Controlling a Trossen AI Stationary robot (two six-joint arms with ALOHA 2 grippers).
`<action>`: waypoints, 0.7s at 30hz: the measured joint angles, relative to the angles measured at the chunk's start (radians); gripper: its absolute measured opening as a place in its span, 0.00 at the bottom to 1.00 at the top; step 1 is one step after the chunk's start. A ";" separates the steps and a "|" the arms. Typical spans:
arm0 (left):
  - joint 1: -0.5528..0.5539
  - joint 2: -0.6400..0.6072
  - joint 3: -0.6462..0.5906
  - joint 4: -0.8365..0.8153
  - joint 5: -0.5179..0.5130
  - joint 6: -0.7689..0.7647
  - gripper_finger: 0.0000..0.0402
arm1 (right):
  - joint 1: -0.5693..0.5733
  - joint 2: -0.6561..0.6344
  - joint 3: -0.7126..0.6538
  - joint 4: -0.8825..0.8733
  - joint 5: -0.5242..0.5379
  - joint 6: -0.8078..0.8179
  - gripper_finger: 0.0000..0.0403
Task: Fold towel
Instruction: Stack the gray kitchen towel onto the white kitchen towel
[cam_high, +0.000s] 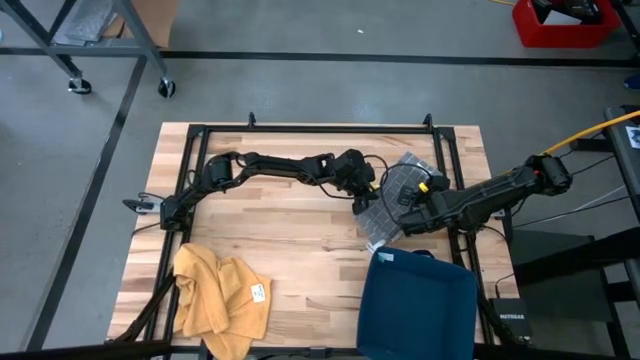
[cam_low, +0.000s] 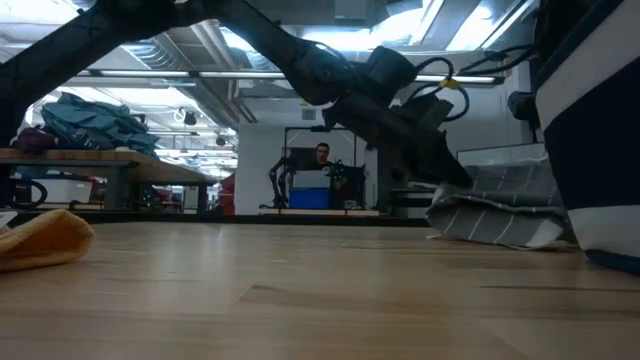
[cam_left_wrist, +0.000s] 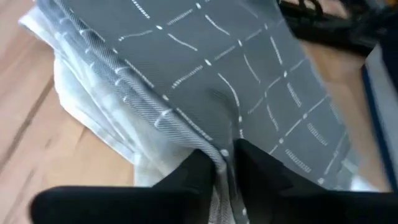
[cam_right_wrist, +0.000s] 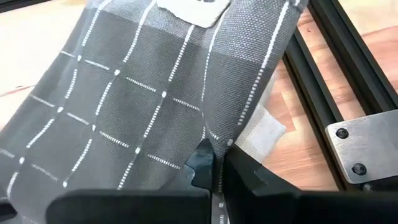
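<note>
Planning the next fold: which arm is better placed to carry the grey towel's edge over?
Probably the right. Its gripper has its fingers pinched shut on the grey towel; the left gripper also sits at a fold, but its grip looks less firm.

Overhead view evenly lit with soft shadows on the pale wooden plank table (cam_high: 290, 230); low view backlit by bright ceiling strip lights (cam_low: 150, 75), arms in silhouette, near tabletop blurred; left wrist view soft, motion-smeared; right wrist view sharp.
</note>
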 joint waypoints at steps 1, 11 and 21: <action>0.000 0.001 0.000 -0.001 -0.002 0.015 0.17 | 0.000 0.000 0.000 -0.002 -0.002 0.000 0.06; 0.002 0.001 0.000 -0.009 -0.003 -0.025 0.46 | 0.000 0.002 0.000 0.001 -0.013 -0.010 0.39; 0.042 -0.003 -0.001 -0.040 -0.002 -0.097 0.48 | 0.000 0.002 0.000 0.008 -0.046 -0.068 0.69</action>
